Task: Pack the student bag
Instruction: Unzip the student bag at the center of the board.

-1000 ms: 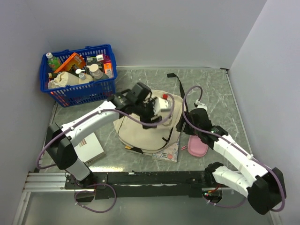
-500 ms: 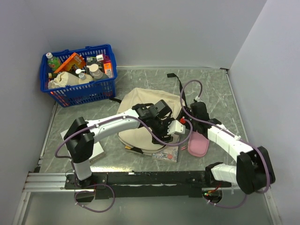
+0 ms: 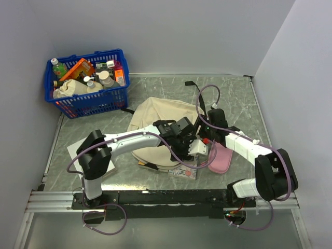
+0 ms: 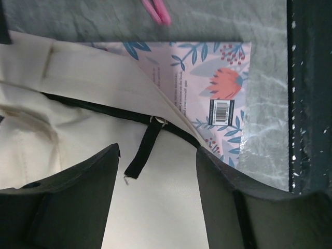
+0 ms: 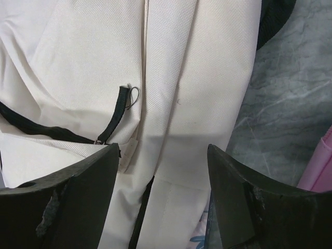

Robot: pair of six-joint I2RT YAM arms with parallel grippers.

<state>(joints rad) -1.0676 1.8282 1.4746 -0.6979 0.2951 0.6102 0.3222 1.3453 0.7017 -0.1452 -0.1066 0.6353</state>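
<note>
The student bag (image 3: 155,116) is a cream fabric backpack lying flat mid-table, with black straps trailing behind it. My left gripper (image 3: 194,148) is open and empty just over the bag's near right corner. In the left wrist view its jaws (image 4: 158,150) straddle cream fabric (image 4: 78,93) near a black zipper pull (image 4: 142,153). My right gripper (image 3: 205,129) is open and empty at the bag's right edge. In the right wrist view it (image 5: 163,148) hangs over the bag's fabric (image 5: 181,67) beside another black pull tab (image 5: 116,114).
A floral book (image 3: 187,170) (image 4: 218,83) lies partly under the bag's near corner. A pink pouch (image 3: 220,158) lies right of the bag under the right arm. A white book (image 3: 75,155) lies at the near left. A blue basket (image 3: 88,83) of bottles stands at the back left.
My left gripper has swung from above the bag's top down to its near right corner. My right gripper has moved left to the bag's right edge.
</note>
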